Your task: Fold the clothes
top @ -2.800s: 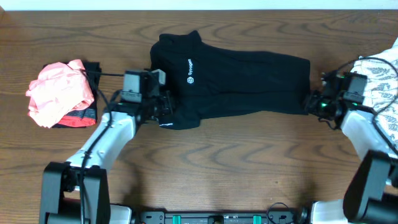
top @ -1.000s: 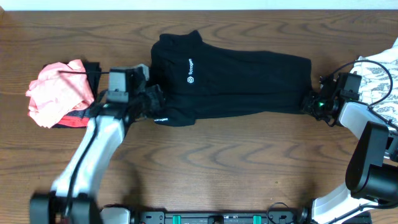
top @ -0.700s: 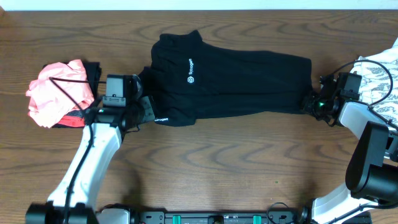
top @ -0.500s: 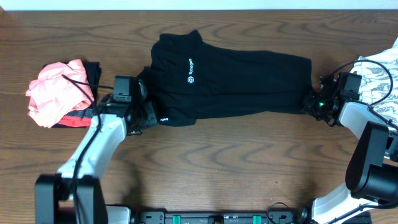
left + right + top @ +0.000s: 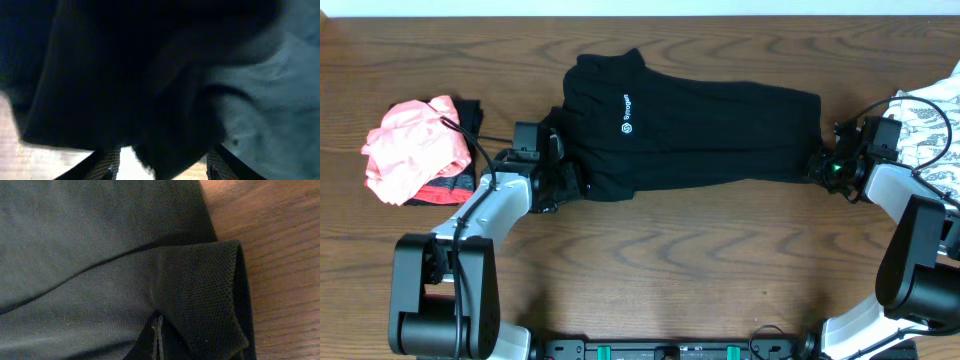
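Left arm has swung back in toward the black polo shirt (image 5: pixel 690 125) since a second ago, and the sleeve at its lower-left corner now sits tucked closer to the body; right arm hasn't budged. I see the shirt lying flat across the middle of the wooden table (image 5: pixel 670 270), collar end toward my left side, hem toward my right. Left gripper (image 5: pixel 563 182) is at the sleeve corner. On the left wrist view its fingers (image 5: pixel 107 161) stand apart with a bunch of black fabric hanging between them and a strip of light beside it, so I read it as parted around the cloth, not pinching. Right gripper (image 5: pixel 817 167) is clamped on the hem corner, which curls over at the pinch in the right wrist view. Risks as I judge them: if I lift now, only the right end comes up and the shirt drags and skews. If the left jaws close on this loose bunch they may catch several layers and wrinkle the fold. A hard pull from the right could slide the shirt toward the white leaf-patterned garment (image 5: pixel 932 118). The coral-pink garment (image 5: pixel 412 148) is near the left arm, whose cable may snag it.
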{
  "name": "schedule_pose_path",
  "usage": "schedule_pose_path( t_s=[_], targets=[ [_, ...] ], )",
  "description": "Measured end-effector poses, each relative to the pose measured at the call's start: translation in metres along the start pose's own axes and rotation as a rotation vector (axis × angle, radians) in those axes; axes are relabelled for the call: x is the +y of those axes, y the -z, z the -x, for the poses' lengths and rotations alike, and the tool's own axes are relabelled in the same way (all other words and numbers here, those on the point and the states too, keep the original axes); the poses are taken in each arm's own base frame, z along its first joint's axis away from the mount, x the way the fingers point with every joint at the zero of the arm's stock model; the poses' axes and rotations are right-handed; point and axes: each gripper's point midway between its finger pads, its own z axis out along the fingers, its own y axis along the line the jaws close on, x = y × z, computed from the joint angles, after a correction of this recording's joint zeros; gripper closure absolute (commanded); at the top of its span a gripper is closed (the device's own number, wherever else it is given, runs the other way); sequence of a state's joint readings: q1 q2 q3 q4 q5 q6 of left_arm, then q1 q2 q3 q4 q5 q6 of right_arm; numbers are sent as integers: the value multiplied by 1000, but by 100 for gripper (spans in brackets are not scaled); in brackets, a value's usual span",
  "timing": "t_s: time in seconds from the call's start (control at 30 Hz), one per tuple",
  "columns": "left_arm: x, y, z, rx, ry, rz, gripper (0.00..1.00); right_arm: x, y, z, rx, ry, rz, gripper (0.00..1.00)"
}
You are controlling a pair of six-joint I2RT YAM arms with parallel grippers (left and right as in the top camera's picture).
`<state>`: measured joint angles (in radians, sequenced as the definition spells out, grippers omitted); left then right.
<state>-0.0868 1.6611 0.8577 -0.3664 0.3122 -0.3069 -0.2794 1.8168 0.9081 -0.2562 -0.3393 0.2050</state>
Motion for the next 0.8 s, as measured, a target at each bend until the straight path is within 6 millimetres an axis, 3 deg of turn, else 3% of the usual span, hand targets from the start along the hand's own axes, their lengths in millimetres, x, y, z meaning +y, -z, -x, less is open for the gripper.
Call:
schedule_pose_path(
  t_s=[0.2,0.27,0.37,0.4,0.8],
  targets=[
    [-4,0,5,-17,-22,-21,45,0,0,0,0,0,0,99],
    [-5,0,4,-16,-26,-26,58,0,0,0,0,0,0,99],
    [-8,0,3,-10,-31,-42,91,0,0,0,0,0,0,99],
    [-10,0,3,-6,-33,-56,94,0,0,0,0,0,0,99],
    [-73,20,-14,107,-16,-425,94,0,0,0,0,0,-3,99]
  ],
)
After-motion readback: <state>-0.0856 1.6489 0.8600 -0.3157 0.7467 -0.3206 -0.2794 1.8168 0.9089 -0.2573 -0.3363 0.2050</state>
